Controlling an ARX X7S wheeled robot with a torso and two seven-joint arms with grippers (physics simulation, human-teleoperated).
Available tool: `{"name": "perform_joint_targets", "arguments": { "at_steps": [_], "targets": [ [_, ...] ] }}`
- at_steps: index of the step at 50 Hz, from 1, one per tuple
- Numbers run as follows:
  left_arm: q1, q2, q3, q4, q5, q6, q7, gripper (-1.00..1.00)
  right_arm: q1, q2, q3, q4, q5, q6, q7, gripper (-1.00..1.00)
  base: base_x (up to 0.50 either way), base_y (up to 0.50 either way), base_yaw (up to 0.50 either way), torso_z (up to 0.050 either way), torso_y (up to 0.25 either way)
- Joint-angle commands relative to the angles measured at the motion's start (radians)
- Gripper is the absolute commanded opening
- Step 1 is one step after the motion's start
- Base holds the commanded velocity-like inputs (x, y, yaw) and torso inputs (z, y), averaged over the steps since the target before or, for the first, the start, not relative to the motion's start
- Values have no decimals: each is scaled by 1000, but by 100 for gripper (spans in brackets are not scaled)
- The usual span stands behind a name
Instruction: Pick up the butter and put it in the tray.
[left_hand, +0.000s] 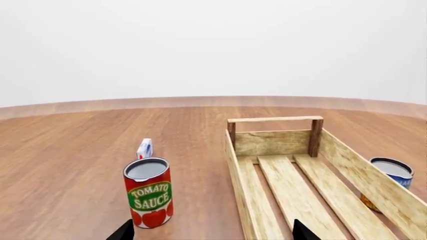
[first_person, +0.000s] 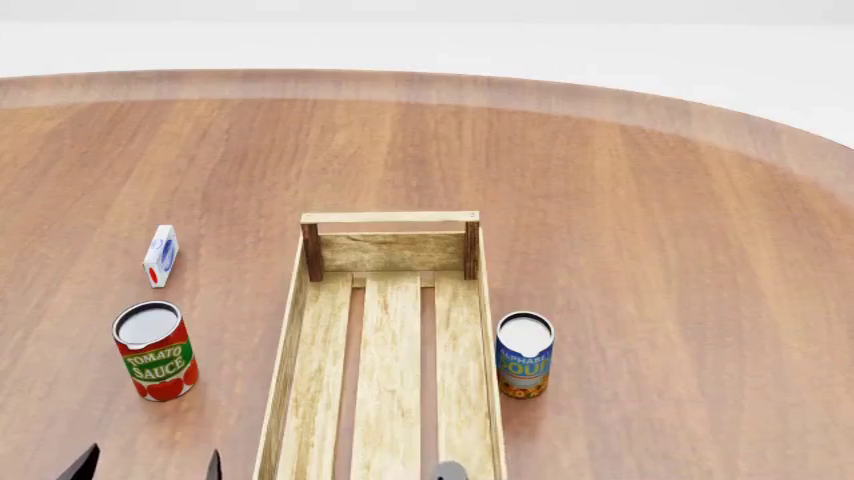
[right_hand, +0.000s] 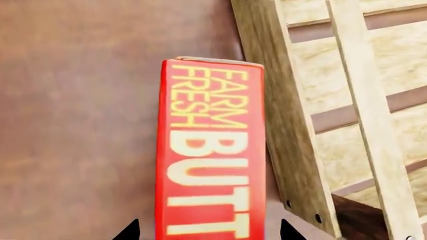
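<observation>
The butter (right_hand: 210, 160) isn't in the tray (right_hand: 283, 130) yet — it sits just beside it. The right gripper (right_hand: 208, 231) straddles the butter with jaws wide; grasp and transfer remain — left gripper (left_hand: 212, 231) wide, empty.

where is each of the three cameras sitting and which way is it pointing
Head view: on the robot's head, looking forward and down on the table, the tray and two cans; the left gripper tips show at the lower edge.
Left wrist view: on the left arm, low, looking level across the table past the tomato sauce can; two fingertips show.
Right wrist view: on the right arm, looking down on the butter between the right gripper tips.
All three show the tray; only the right wrist view shows the butter.
</observation>
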Motion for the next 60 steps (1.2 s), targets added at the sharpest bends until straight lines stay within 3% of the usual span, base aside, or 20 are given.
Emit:
{"name": "perform_joint_targets", "arguments": {
  "at_steps": [1,17,18,30,46,54,60],
  "targets": [
    [0,-4,7,1,-2,-1,-2,100,-28,-11,-4,66,-5,-45,-6,100,0,0,0,0,0],
    [-2,-11,15,3,-8,-1,-8,100,-66,-54,-26,169,-25,-113,-26,100,0,0,0,0,0],
    [-2,-11,15,4,-9,-2,-8,100,-69,-53,-20,170,-29,-125,-15,-100,0,0,0,0,0],
    [-4,-13,22,-1,-13,2,-13,100,-76,-19,18,77,-6,-119,36,-100,0,0,0,0,0],
    [-15,-16,18,-17,-23,-3,-25,100,22,108,186,-343,247,146,121,-100,0,0,0,0,0],
    [-14,-20,17,-17,-31,2,-28,100,98,152,297,-438,393,272,164,-100,0,0,0,0,0],
    [-12,-21,16,-15,-33,7,-32,100,101,166,307,-429,404,285,171,-100,0,0,0,0,0]
  ]
}}
